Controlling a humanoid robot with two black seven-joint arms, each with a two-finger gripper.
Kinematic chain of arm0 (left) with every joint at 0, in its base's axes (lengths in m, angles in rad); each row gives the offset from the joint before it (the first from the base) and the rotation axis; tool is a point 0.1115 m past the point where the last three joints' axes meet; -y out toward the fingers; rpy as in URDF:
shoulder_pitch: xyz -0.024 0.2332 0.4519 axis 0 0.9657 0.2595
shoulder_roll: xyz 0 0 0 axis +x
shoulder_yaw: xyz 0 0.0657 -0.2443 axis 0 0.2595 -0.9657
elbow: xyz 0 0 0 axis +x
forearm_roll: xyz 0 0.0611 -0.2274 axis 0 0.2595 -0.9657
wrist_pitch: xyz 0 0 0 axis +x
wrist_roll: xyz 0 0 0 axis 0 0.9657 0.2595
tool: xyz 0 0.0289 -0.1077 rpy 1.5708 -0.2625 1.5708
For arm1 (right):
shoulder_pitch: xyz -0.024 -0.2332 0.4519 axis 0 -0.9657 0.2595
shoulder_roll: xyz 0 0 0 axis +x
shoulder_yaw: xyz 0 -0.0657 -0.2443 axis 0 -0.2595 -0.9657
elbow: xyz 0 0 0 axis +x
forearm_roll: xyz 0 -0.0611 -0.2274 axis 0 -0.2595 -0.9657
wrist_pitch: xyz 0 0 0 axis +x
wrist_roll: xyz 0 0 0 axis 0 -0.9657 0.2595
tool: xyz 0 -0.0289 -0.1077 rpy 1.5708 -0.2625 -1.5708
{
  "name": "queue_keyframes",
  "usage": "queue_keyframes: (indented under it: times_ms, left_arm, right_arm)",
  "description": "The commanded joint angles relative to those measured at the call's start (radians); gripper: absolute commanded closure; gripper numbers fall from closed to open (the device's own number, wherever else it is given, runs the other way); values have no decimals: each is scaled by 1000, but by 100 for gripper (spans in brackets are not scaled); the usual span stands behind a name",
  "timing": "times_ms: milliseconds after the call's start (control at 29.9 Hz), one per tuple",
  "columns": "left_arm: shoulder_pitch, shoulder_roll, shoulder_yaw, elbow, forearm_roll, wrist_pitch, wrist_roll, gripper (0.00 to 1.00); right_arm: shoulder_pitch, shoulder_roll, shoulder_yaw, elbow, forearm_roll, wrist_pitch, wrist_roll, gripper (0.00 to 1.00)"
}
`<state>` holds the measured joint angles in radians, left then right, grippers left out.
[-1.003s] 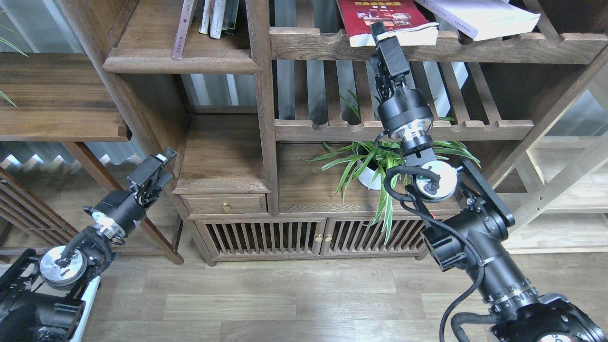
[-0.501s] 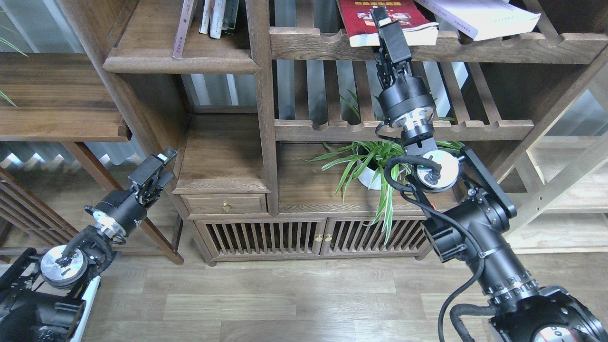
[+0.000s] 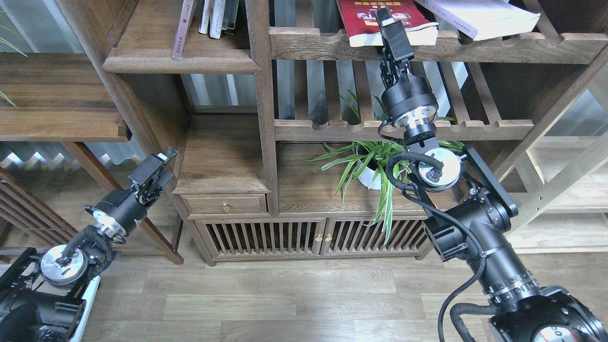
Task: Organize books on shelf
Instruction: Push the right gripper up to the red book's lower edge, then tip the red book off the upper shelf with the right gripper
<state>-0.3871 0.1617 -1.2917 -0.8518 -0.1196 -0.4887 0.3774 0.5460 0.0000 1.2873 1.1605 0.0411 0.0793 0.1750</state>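
- Up on the slatted rack at the top of our head view, the bright red book [image 3: 380,14] lies flat, its lower edge overhanging the scalloped rail [image 3: 313,45], with the thick white book [image 3: 479,16] lying just beside it to the right.
- Our right gripper [image 3: 387,21] is raised to the red book's front edge and overlaps it; we see it end-on and dark, so we cannot tell how far the jaws stand apart or whether they are touching the cover.
- We judge the step in hand to be reaching for the red book, to carry it to the solid plank shelf [image 3: 180,64] at upper left, where a few books [image 3: 216,16] already stand or lean.
- The next move calls for a firm pinch on the overhanging edge, then a lift clear of the rail.
- Our left gripper [image 3: 159,164] hangs low beside the bookcase's drawer, holding nothing; its jaws cannot be told apart either.
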Motion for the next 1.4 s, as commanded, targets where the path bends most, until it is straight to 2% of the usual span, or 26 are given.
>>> queue_keyframes:
  times_ms: [0, 33, 67, 134, 167, 435, 969, 1103, 1270, 1370]
  left_arm:
    - [0, 1, -1, 0, 0, 0, 0, 1]
    - [0, 1, -1, 0, 0, 0, 0, 1]
    - [0, 1, -1, 0, 0, 0, 0, 1]
    - [0, 1, -1, 0, 0, 0, 0, 1]
    - [0, 1, -1, 0, 0, 0, 0, 1]
    - [-1, 2, -3, 0, 0, 0, 0, 1]
    - [-1, 2, -5, 3, 0, 0, 0, 1]
    - [-6, -4, -5, 7, 0, 0, -3, 1]
    - [-19, -5, -3, 8, -5, 0, -3, 1]
    - [-24, -4, -3, 8, -5, 0, -3, 1]
  right_arm:
    - [2, 0, 10, 7, 0, -1, 6, 56]
    - [8, 0, 21, 7, 0, -3, 11, 78]
    - [15, 0, 30, 5, 0, -3, 11, 87]
    - [40, 0, 40, 10, 0, -6, 12, 91]
    - [51, 0, 40, 14, 0, -6, 14, 97]
    - [114, 0, 40, 28, -6, -98, 14, 98]
    - [111, 0, 55, 68, -4, -85, 14, 98]
    - [88, -51, 59, 80, -4, -43, 14, 98]
    - [13, -48, 58, 84, -3, -4, 14, 98]
    - [-56, -44, 52, 88, -6, 62, 14, 98]
